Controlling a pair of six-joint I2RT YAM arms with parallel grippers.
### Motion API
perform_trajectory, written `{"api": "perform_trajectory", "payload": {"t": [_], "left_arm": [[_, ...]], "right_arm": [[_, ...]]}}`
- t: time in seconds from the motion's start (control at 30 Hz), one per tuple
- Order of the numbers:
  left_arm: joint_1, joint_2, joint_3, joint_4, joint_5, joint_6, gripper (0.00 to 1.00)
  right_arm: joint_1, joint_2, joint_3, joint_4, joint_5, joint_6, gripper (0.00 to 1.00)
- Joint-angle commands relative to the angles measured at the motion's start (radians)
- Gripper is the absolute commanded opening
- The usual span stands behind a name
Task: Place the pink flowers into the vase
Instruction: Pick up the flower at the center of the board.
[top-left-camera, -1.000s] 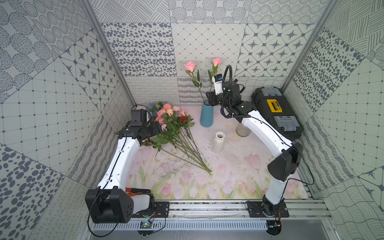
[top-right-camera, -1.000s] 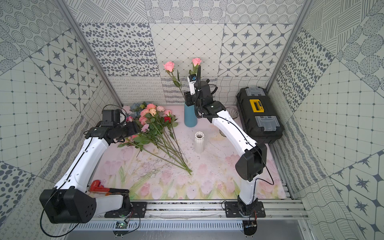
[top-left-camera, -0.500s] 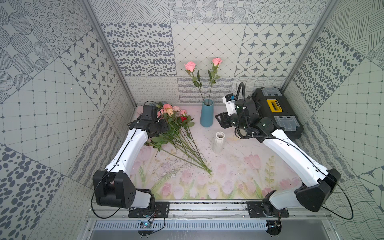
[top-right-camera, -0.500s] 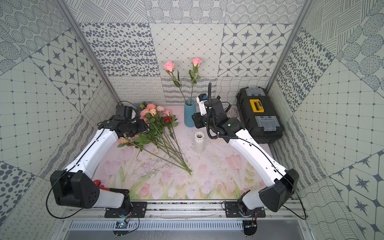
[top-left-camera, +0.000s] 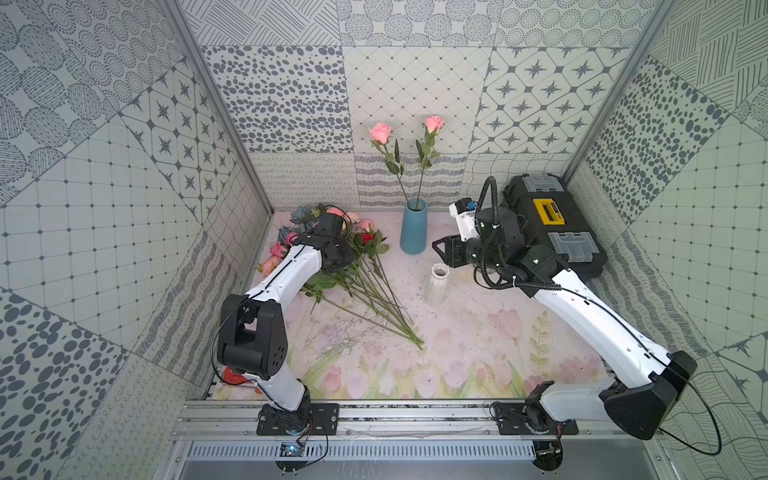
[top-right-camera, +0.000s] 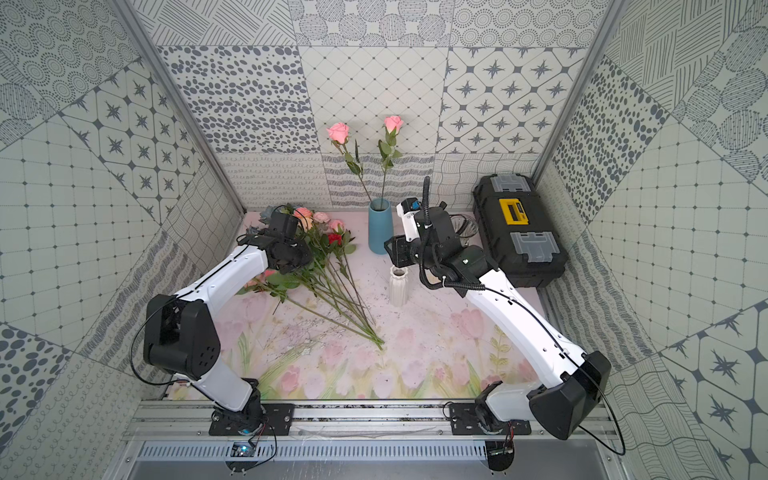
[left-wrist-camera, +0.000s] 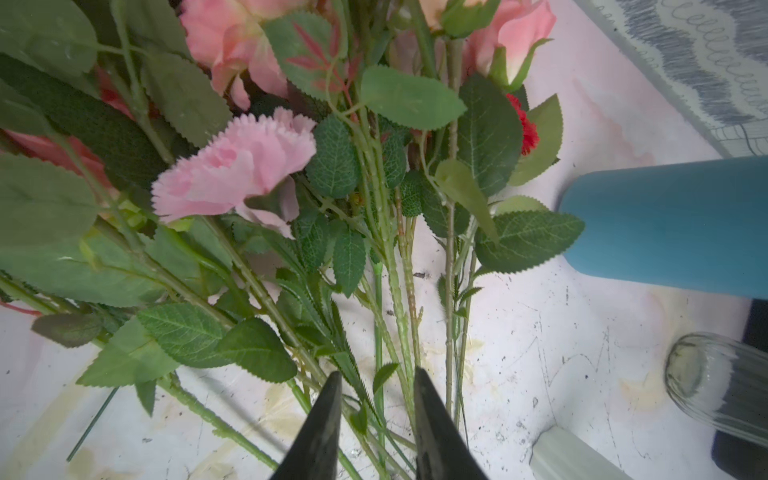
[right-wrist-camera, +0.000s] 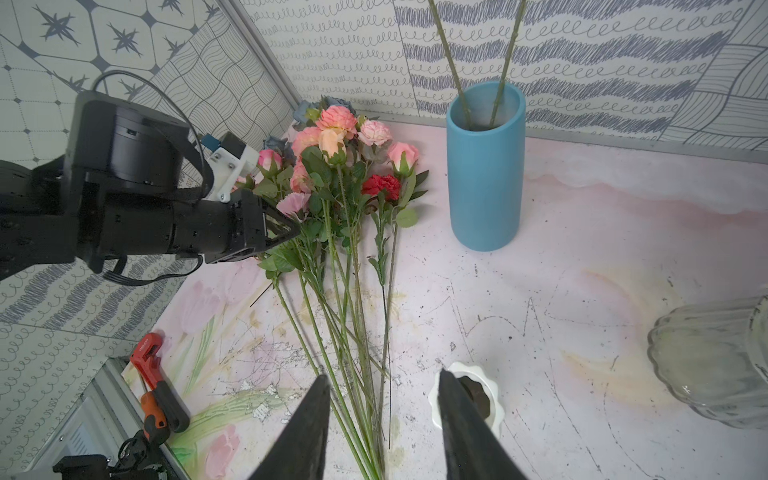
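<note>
In both top views the pink flowers (top-left-camera: 370, 291) lie heaped near the blue vase (top-left-camera: 413, 226) (two roses (top-left-camera: 381, 132) already stand in it). Left wrist: the left gripper (left-wrist-camera: 376, 374) straddles several stems (left-wrist-camera: 397, 291), jaws partly apart, nothing pinched yet; I'd isolate one stem before closing. Right wrist: the right gripper (right-wrist-camera: 383, 374) hangs empty, half open
</note>
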Motion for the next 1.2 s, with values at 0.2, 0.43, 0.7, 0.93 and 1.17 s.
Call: {"api": "perform_trajectory", "payload": {"t": [0.2,0.43,0.7,0.93,1.17], "left_arm": [[0.005,0.141,0.074,0.125,-0.034,-0.126,0.18],[0.03,0.18,0.091,0.131,-0.018,-0.147,0.18],[0.045,0.192,0.081,0.185,0.011,-0.149,0.2],[0.048,0.199,0.082,0.211,0.032,-0.146,0.21],[0.05,0.223,0.086,0.221,0.044,-0.155,0.21]], "right_arm": [[0.0,-0.043,-0.028,0.042,0.009,0.02,0.44],[0.0,-0.057,-0.037,0.033,0.025,0.016,0.44],[0.0,-0.06,-0.041,0.034,0.026,0.016,0.44],[0.0,-0.055,-0.043,0.038,0.021,0.015,0.44],[0.0,-0.056,-0.045,0.036,0.029,0.012,0.44]]}}
